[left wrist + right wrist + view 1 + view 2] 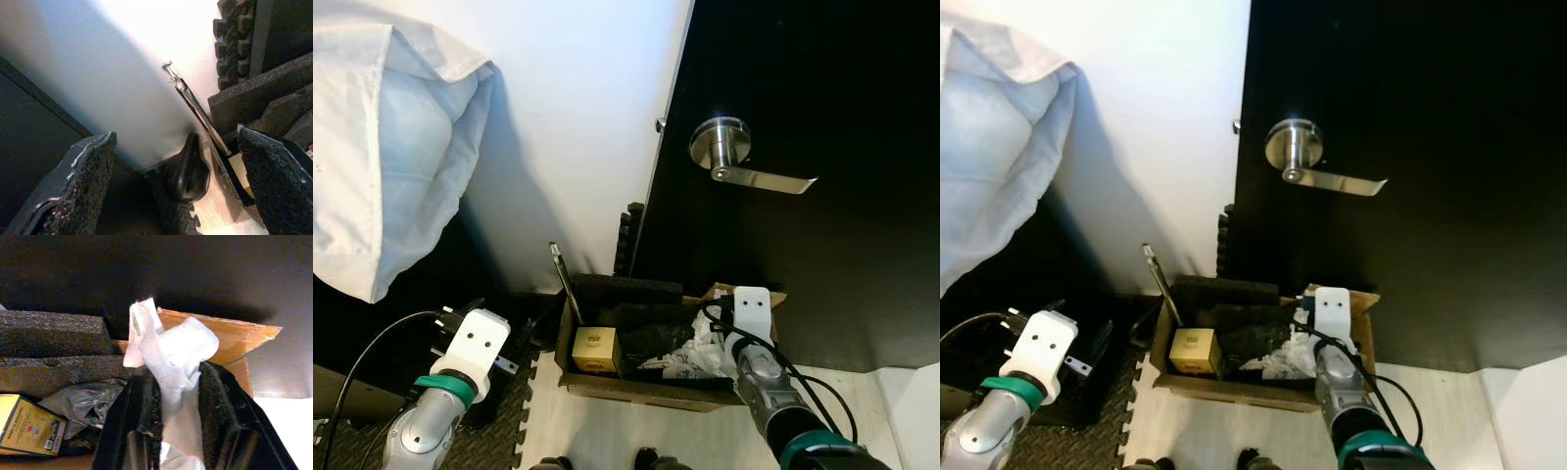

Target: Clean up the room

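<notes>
While right fingers (146,416) pinch white tissue (171,352) over the cardboard box (607,384) — left fingers (83,186) wide — black door (803,255) behind.

A crumpled white tissue (168,357) is pinched between the right gripper's (176,396) black fingers, held over an open cardboard box (636,387) on the floor against the black door. The box holds dark foam blocks (49,333), a small yellow carton (594,350) and crumpled plastic (88,404).
</notes>
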Robot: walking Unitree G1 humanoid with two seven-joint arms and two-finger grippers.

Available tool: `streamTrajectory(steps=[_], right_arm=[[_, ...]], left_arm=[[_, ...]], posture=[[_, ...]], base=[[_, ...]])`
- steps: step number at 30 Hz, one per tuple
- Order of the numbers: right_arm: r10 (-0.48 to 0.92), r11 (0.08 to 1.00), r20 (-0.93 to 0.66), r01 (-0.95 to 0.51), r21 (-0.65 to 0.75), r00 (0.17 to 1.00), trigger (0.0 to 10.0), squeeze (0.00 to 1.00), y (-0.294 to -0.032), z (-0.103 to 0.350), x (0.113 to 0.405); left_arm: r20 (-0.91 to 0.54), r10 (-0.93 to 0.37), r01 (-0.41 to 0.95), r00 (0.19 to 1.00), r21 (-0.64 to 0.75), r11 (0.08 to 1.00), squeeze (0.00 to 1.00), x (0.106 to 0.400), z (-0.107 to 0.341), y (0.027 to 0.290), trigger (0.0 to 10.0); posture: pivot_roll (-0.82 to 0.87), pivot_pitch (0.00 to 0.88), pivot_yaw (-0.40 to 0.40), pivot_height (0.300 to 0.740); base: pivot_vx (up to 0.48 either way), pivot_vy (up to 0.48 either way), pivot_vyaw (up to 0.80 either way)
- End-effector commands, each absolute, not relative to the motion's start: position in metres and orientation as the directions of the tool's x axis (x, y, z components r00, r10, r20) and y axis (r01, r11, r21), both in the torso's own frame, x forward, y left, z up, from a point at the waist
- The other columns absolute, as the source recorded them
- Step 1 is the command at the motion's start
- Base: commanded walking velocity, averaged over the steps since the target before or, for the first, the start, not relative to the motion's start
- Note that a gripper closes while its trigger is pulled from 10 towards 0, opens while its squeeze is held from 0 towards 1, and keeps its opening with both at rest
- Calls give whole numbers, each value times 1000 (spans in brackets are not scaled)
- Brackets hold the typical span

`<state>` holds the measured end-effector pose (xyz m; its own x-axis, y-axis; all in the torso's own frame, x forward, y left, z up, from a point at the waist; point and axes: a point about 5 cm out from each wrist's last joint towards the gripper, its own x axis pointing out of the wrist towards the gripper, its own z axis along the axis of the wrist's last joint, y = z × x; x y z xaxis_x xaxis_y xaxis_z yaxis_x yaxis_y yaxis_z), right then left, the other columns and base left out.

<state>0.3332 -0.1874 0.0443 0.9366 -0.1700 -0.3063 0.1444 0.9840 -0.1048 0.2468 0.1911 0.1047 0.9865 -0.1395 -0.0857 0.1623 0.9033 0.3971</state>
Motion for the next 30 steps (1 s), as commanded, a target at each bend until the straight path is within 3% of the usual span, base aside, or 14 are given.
streamTrajectory(steps=[1, 9, 11, 12, 15, 16, 20, 21, 22, 23, 27, 30], right_arm=[[-158, 986, -334, 132, -99, 929, 10000, 1000, -188, 35, 326], [-165, 984, -323, 134, -117, 932, 10000, 1000, -188, 38, 329], [-174, 982, -317, 139, -130, 932, 10000, 949, -189, 39, 329], [-198, 975, -308, 155, -158, 930, 10000, 0, -191, 41, 331], [-201, 975, -304, 160, -152, 931, 10000, 0, -192, 43, 331], [-178, 982, -305, 150, -112, 936, 10000, 1000, -192, 43, 332], [-161, 985, -294, 134, -110, 942, 10000, 1000, -192, 45, 333], [-193, 976, -284, 154, -155, 939, 10000, 816, -195, 46, 333], [-193, 976, -284, 154, -155, 939, 10000, 816, -195, 46, 333], [-224, 967, -276, 177, -186, 935, 10000, 0, -198, 47, 333], [-237, 965, -277, 192, -180, 931, 10000, 0, -201, 47, 332], [-158, 987, -344, 142, -72, 926, 10000, 0, -192, 36, 327]], left_arm=[[-122, -135, 173, 983, 395, 902, 0, 244, 97, 191, 10000], [-123, -131, 169, 984, 392, 904, 0, 246, 97, 189, 10000], [-124, -131, 170, 984, 391, 904, 0, 246, 96, 189, 10000], [-127, -132, 172, 983, 391, 904, 0, 246, 95, 188, 10000], [-127, -134, 174, 983, 390, 904, 0, 247, 94, 187, 10000], [-128, -135, 175, 983, 390, 904, 0, 247, 94, 187, 10000], [-126, -138, 178, 982, 390, 903, 0, 249, 95, 186, 10000], [-125, -140, 179, 982, 390, 903, 0, 250, 95, 185, 10000], [-125, -140, 179, 982, 390, 903, 0, 250, 95, 185, 10000], [-124, -142, 180, 982, 390, 903, 0, 252, 94, 185, 10000], [-121, -139, 176, 983, 387, 905, 0, 253, 92, 184, 10000], [-157, -104, 158, 982, 387, 908, 0, 252, 82, 187, 10000]], posture=[[141, 201, 32, 740], [136, 190, 30, 740], [136, 190, 30, 740], [132, 183, 32, 740], [129, 176, 34, 740], [128, 174, 36, 740], [121, 170, 39, 740], [116, 165, 39, 740], [116, 165, 39, 740], [110, 156, 35, 740], [102, 131, 26, 740], [90, 61, 9, 740]], base=[[0, 0, 0], [0, 0, 0], [0, 0, 0], [0, 0, 0], [0, 0, 0], [0, 0, 0], [0, 0, 0], [0, 0, 0], [0, 0, 0], [0, 0, 0], [0, 0, 0], [0, 0, 0]])
